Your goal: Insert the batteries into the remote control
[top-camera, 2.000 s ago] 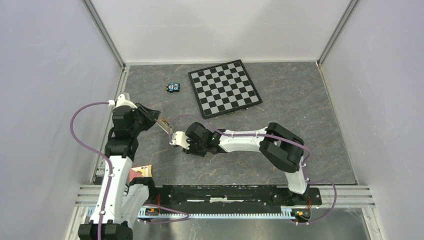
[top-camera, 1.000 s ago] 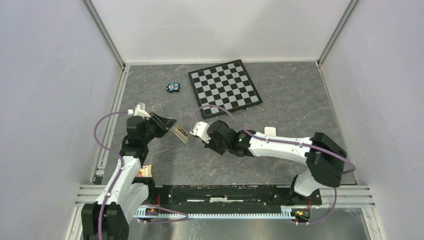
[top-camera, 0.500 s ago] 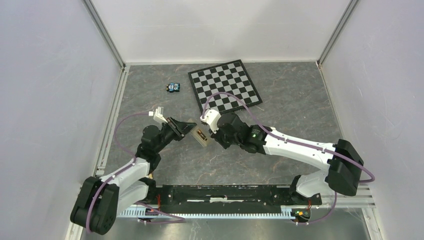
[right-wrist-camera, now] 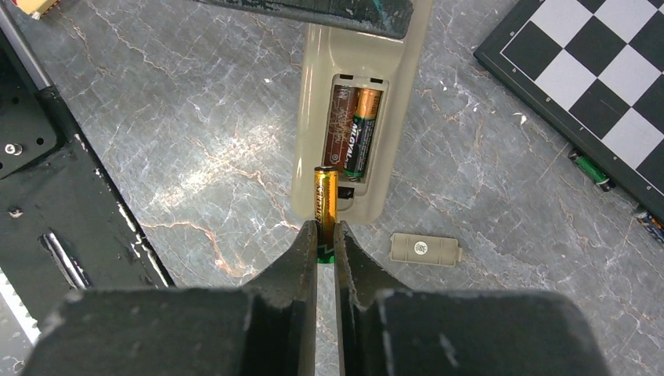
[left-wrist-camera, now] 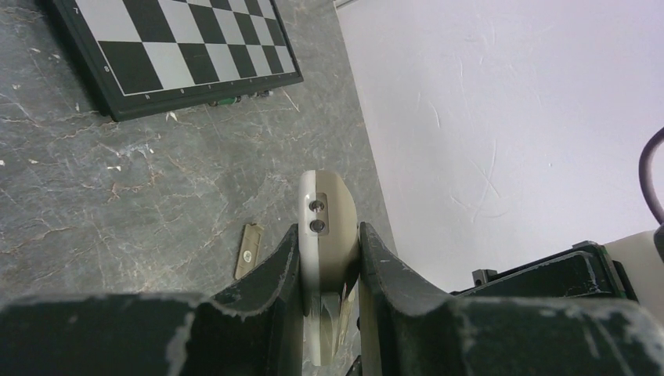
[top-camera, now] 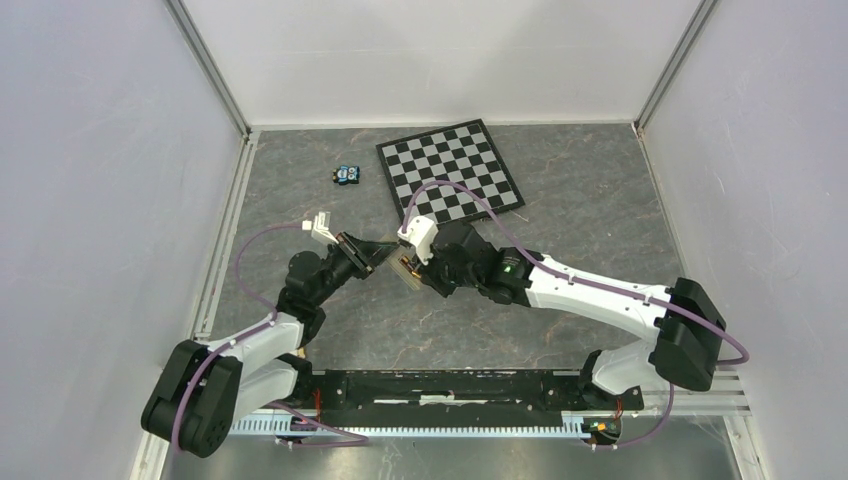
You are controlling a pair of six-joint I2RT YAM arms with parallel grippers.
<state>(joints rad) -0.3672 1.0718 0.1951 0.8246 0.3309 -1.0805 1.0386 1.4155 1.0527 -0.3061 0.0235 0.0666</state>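
Observation:
My left gripper (left-wrist-camera: 329, 252) is shut on the remote control (left-wrist-camera: 332, 227) and holds it off the table with its tan back up. In the right wrist view the remote control (right-wrist-camera: 313, 117) has its compartment open. One of the batteries (right-wrist-camera: 359, 133) lies in the right slot. The left slot shows only a dark brown floor. My right gripper (right-wrist-camera: 326, 235) is shut on the other battery (right-wrist-camera: 325, 200), a gold cylinder whose tip is at the compartment's near end. From above, the left gripper (top-camera: 372, 252) and right gripper (top-camera: 412, 262) meet at mid-table.
The tan battery cover (right-wrist-camera: 424, 249) lies on the grey stone table just right of the remote. A chessboard (top-camera: 450, 175) lies behind the grippers, with a small green cylinder (right-wrist-camera: 593, 170) at its edge. A small blue object (top-camera: 347, 174) sits back left.
Both arms have swung from the left side toward mid-table, the left carrying the remote. The right gripper has closed in, so its battery now reaches the compartment.

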